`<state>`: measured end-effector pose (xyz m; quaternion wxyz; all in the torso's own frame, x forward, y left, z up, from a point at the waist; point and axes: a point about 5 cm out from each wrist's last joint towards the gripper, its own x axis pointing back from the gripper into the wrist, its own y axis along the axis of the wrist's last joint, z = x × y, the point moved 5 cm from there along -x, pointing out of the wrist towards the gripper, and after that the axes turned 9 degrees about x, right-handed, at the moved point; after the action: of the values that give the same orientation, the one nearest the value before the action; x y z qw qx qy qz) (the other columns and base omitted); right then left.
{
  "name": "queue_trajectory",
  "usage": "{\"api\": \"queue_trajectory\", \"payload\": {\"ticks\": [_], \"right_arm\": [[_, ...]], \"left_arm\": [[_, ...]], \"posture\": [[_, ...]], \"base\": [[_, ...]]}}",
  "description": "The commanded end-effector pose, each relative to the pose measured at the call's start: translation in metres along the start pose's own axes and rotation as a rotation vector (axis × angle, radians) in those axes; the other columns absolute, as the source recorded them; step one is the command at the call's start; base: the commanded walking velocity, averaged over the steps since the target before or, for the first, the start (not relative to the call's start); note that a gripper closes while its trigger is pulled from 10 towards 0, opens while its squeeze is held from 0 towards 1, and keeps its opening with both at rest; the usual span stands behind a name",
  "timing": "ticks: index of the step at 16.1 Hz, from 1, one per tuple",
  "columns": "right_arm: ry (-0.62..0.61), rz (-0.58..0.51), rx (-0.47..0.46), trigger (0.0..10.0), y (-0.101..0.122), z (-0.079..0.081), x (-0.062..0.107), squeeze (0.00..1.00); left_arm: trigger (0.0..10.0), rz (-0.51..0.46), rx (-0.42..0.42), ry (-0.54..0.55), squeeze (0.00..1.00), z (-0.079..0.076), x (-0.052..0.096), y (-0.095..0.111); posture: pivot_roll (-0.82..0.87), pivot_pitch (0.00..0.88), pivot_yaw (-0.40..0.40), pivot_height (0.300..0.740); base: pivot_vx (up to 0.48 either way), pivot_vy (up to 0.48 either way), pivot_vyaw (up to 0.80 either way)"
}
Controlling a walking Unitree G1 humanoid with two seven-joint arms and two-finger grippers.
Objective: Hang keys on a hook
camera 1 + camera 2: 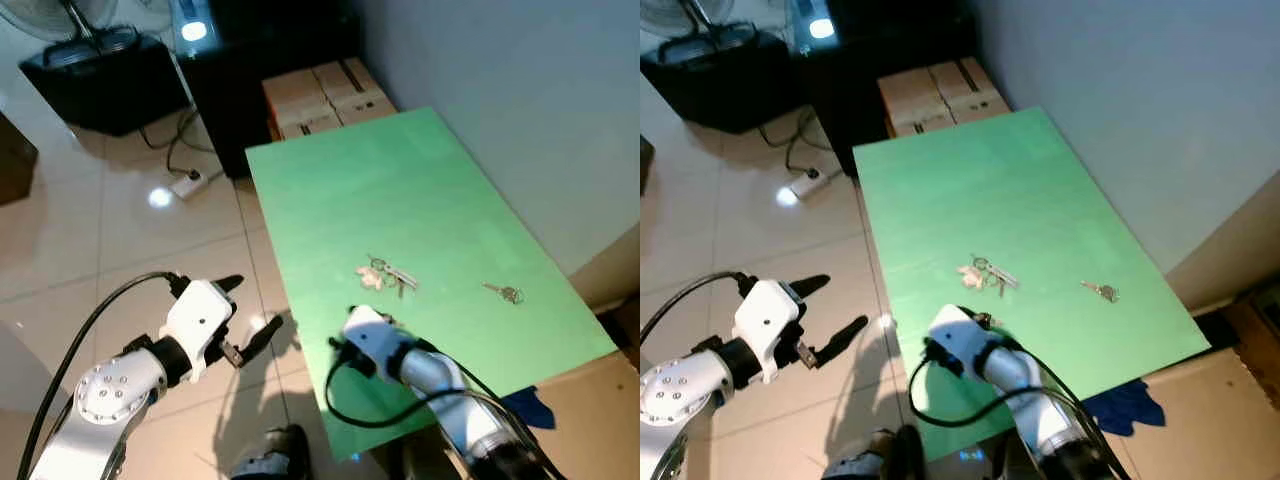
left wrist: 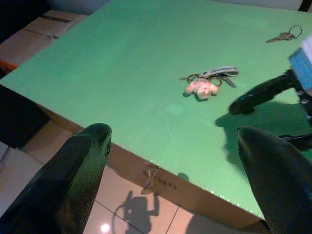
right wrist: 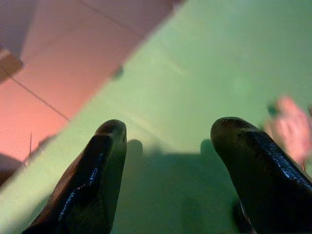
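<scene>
Hovering spread-fingered near the key bunch, the right gripper should shift over the ring before pinching.

Home rm: tiled floor, fan, cardboard boxes, power strip.

green table, black claw fingers

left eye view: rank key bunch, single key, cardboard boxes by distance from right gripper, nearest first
1. key bunch with pale charm, mid green table, just ahead of the right gripper.
2. single key, off toward the table's right edge.
3. cardboard boxes, on the floor past the table's far end.
</scene>
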<state>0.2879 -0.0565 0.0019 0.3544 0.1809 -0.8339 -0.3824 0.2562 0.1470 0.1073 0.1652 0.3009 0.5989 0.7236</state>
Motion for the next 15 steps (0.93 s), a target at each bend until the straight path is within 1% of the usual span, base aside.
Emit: {"api": "queue_trajectory", "payload": {"ticks": [1, 2, 3, 4, 5, 6, 7, 8, 9, 13, 14, 15], "right_arm": [[-0.023, 0.038, -0.042, 10.0, -0.007, -0.001, 0.005, 0.0], [-0.058, 0.076, -0.087, 10.0, -0.017, -0.005, 0.009, 0.0], [-0.101, 0.106, -0.114, 10.0, -0.024, -0.011, 0.01, 0.0], [-0.173, 0.125, -0.162, 10.0, -0.029, -0.022, 0.009, 0.0], [-0.223, 0.122, -0.23, 10.0, -0.031, -0.029, 0.008, 1.0], [-0.256, 0.126, -0.273, 10.0, -0.032, -0.033, 0.008, 1.0], [-0.286, 0.129, -0.294, 10.0, -0.032, -0.035, 0.007, 1.0], [-0.295, 0.129, -0.305, 10.0, -0.032, -0.036, 0.007, 1.0], [-0.308, 0.13, -0.345, 10.0, -0.032, -0.034, 0.002, 1.0], [-0.297, 0.143, -0.348, 10.0, -0.034, -0.032, -0.007, 1.0], [-0.283, 0.148, -0.329, 10.0, -0.035, -0.032, -0.009, 0.67], [-0.264, 0.155, -0.309, 10.0, -0.037, -0.031, -0.01, 0.03]], "left_arm": [[10.0, -0.006, -0.006, 0.017, 0.0, 0.003, 0.003, 0.004], [10.0, -0.008, -0.002, 0.024, 0.0, 0.002, 0.004, 0.004], [10.0, -0.008, 0.0, 0.025, 0.0, 0.001, 0.005, 0.003], [10.0, -0.008, 0.001, 0.026, 0.0, 0.001, 0.005, 0.003], [10.0, -0.008, 0.001, 0.027, 0.0, 0.001, 0.005, 0.003], [10.0, -0.008, 0.002, 0.027, 0.0, 0.001, 0.005, 0.003], [10.0, -0.008, 0.002, 0.028, 0.0, 0.001, 0.005, 0.004], [10.0, -0.008, 0.002, 0.027, 0.0, 0.001, 0.005, 0.004], [10.0, -0.008, 0.001, 0.023, 0.0, 0.001, 0.005, 0.004], [10.0, -0.009, -0.003, 0.015, 0.0, 0.0, 0.003, 0.005], [10.0, -0.009, -0.002, 0.014, 0.0, 0.0, 0.003, 0.005], [10.0, -0.008, -0.003, 0.013, 0.0, 0.0, 0.003, 0.005]], "posture": [[0.08, 0.232, 0.089, 0.74], [0.08, 0.233, 0.083, 0.74], [0.08, 0.234, 0.081, 0.74], [0.08, 0.236, 0.081, 0.74], [0.09, 0.235, 0.083, 0.74], [0.09, 0.233, 0.086, 0.74], [0.09, 0.232, 0.088, 0.74], [0.09, 0.232, 0.088, 0.74], [0.09, 0.23, 0.099, 0.74], [0.09, 0.229, 0.105, 0.74], [0.09, 0.229, 0.105, 0.74], [0.09, 0.228, 0.104, 0.74]], "base": [[0.0, 0.0, 0.0], [0.0, 0.0, 0.0], [0.0, 0.0, 0.0], [0.0, 0.0, 0.0], [0.0, 0.0, 0.0], [0.0, 0.0, 0.0], [0.0, 0.0, 0.0], [0.0, 0.0, 0.0], [0.0, 0.0, 0.0], [0.0, 0.0, 0.0], [0.0, 0.0, 0.0], [0.0, 0.0, 0.0]]}}
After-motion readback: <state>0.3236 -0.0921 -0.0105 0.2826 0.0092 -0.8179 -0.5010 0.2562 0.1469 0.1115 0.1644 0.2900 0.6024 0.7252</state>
